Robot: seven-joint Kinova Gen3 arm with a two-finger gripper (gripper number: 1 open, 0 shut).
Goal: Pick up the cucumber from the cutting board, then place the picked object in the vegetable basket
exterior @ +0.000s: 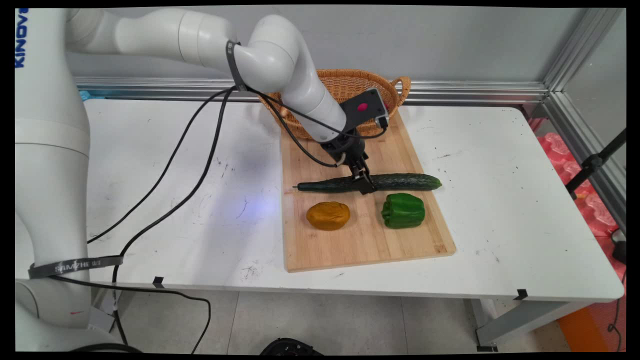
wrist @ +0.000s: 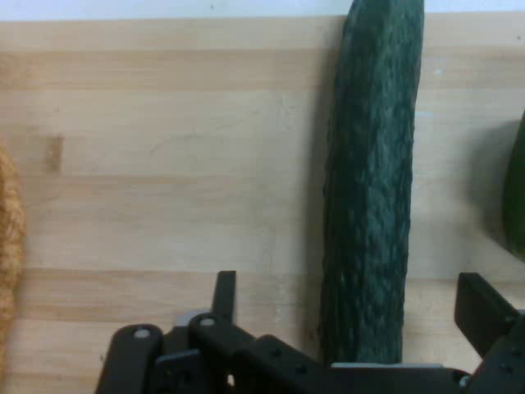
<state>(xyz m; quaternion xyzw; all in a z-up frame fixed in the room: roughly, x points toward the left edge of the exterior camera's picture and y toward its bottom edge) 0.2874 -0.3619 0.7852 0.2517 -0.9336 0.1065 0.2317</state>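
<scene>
A long dark green cucumber lies across the wooden cutting board. My gripper is down over its middle, open, with one finger on each side. In the hand view the cucumber runs between the fingertips of the gripper, with a gap on both sides and nothing held. An orange-brown potato and a green bell pepper sit on the board just in front of the cucumber. The pepper's edge shows at the hand view's right.
A woven wicker basket with handles stands at the board's far end, right behind the arm; its edge shows at the hand view's left. Black cables hang from the arm over the white table on the left.
</scene>
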